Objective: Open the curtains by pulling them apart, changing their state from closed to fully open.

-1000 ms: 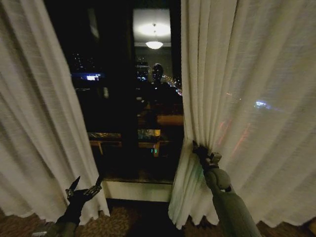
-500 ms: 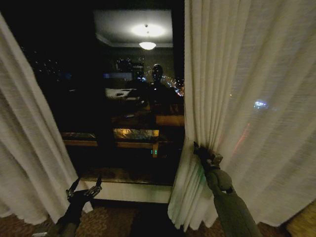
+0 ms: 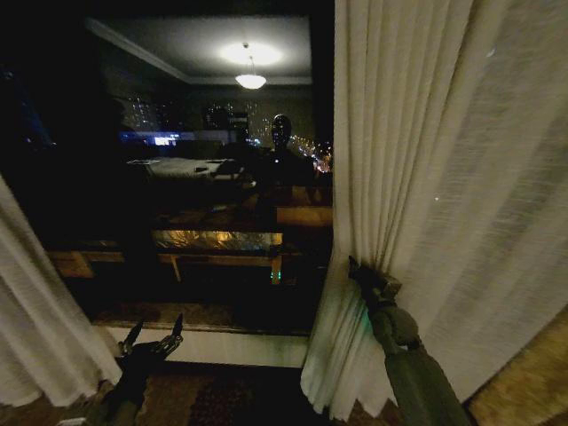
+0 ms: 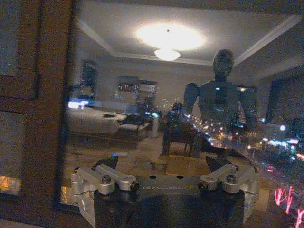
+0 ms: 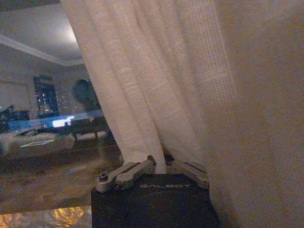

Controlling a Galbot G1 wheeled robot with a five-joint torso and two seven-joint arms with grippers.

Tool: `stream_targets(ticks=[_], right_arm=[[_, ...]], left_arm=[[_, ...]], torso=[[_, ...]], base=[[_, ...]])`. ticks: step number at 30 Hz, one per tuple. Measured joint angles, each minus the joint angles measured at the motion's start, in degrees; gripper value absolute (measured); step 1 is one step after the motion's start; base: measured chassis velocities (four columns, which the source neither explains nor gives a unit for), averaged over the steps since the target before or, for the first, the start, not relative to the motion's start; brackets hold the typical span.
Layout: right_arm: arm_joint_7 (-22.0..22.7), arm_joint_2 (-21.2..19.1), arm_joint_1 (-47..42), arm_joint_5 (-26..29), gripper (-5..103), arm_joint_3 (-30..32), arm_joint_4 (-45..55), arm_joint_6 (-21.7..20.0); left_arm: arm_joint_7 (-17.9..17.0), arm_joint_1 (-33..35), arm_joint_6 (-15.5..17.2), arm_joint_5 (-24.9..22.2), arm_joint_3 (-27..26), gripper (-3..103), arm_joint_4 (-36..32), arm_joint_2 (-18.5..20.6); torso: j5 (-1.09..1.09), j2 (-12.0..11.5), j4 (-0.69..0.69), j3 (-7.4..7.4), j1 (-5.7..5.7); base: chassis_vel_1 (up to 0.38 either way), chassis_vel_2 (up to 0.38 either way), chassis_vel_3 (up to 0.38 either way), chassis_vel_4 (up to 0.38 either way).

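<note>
We see right gripper [image 3: 358, 269] clamped on right curtain [image 3: 444, 177] edge at 4 o'clock; left gripper [image 3: 153, 335] spread, empty, at 7 o'clock, beside left curtain [image 3: 35, 328].

Your head view looks forward and down at the dark window [image 3: 204, 177], well back from both sets of fingers. Your left wrist view faces the same window [image 4: 166, 109] past spread fingers [image 4: 107, 164]; your right wrist view sits close behind fingers [image 5: 128, 173] pinching the curtain [image 5: 156, 95], window beside.
</note>
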Motion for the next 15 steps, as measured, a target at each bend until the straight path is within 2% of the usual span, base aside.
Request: stream_targets(ticks=[15], right_arm=[[-0.02,-0.19,-1.16,-0.17,0,0.41,1.18,0.07]], left_arm=[[0.00,-0.55,-0.12,-0.19,0.11,100,0.43,0.58]], torso=[[0.00,0.00,0.01,0.00,0.00]], base=[[-0.282,-0.430,0.283,0.422]])
